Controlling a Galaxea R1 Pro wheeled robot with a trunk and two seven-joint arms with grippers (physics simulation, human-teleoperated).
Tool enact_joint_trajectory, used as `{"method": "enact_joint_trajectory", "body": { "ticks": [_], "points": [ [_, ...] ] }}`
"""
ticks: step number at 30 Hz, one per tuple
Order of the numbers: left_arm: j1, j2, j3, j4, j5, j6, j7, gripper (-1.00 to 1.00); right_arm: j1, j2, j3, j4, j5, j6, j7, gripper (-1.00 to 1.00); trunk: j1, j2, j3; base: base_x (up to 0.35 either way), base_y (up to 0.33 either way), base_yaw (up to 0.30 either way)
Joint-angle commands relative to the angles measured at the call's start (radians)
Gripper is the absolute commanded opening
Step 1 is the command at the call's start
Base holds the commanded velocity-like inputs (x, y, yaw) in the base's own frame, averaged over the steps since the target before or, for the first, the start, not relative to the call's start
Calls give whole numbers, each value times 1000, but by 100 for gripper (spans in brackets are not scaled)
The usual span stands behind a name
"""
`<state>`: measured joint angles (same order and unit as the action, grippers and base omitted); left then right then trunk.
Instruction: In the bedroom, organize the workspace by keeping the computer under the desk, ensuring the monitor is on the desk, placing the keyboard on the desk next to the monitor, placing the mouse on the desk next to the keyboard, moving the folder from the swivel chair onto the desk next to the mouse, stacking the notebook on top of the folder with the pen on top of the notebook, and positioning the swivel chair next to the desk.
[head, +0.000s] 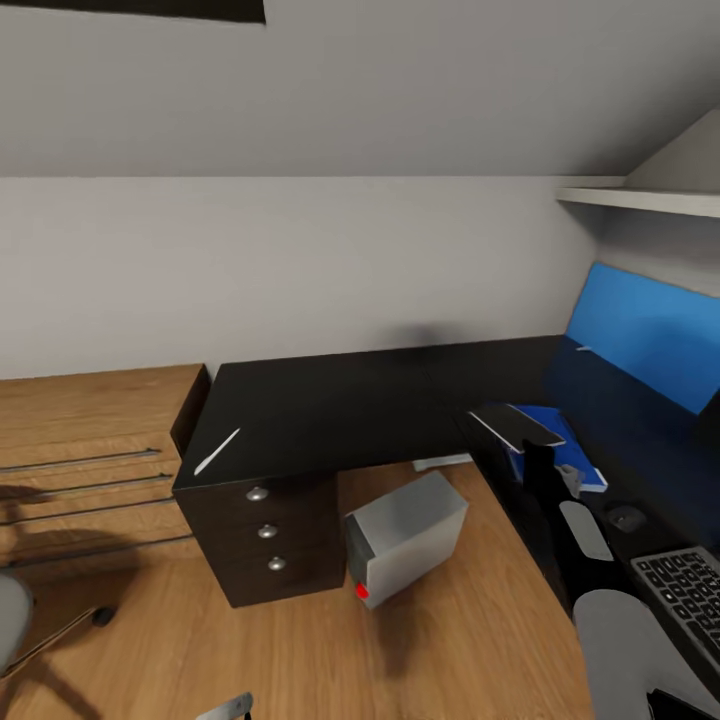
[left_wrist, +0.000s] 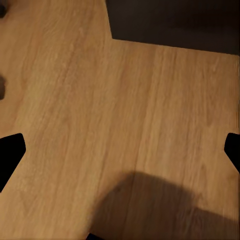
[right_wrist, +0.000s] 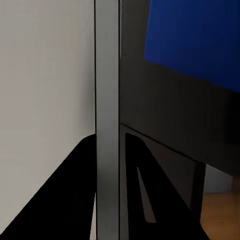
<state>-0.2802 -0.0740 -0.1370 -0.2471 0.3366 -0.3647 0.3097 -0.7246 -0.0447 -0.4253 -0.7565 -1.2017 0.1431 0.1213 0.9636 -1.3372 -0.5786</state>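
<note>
Over the desk's (head: 330, 410) inner corner, our right gripper (right_wrist: 107, 165) gripped the notebook (head: 515, 425) just above the folder (head: 562, 452). We judged it should go down flat, edges squared. Our left gripper (left_wrist: 120, 149) hung spread over the floor (left_wrist: 100, 100).

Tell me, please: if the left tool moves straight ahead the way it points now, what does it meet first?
Most likely the wooden floor: the left tool points at bare planks, fingertips wide apart. The dark desk base lies off to one edge. Depth is unclear.
</note>
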Motion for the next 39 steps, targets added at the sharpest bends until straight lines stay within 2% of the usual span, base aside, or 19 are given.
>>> {"method": "enact_joint_trajectory", "body": {
  "ticks": [1,8,12,21,39],
  "points": [
    [0,0,-9,0,7,-3,6,100,-1,0,-4,0,-9,7,4,-100,0,-1,-1,0,0,-260],
    [0,0,-9,0,7,-3,6,100,-1,1,-6,2,-8,4,6,-100,0,-1,-1,0,0,-257],
    [0,1,-9,0,7,-6,7,100,-1,2,-6,2,-8,-23,7,-100,0,-1,-1,66,-41,-136],
    [0,3,-8,0,7,-8,6,100,-1,3,-6,3,-9,-46,12,-100,0,-1,-1,107,-78,-15],
    [0,2,-9,0,7,-10,8,100,-1,6,-6,3,-9,-46,12,-100,0,-1,-1,61,-1,0]
  ]
}}
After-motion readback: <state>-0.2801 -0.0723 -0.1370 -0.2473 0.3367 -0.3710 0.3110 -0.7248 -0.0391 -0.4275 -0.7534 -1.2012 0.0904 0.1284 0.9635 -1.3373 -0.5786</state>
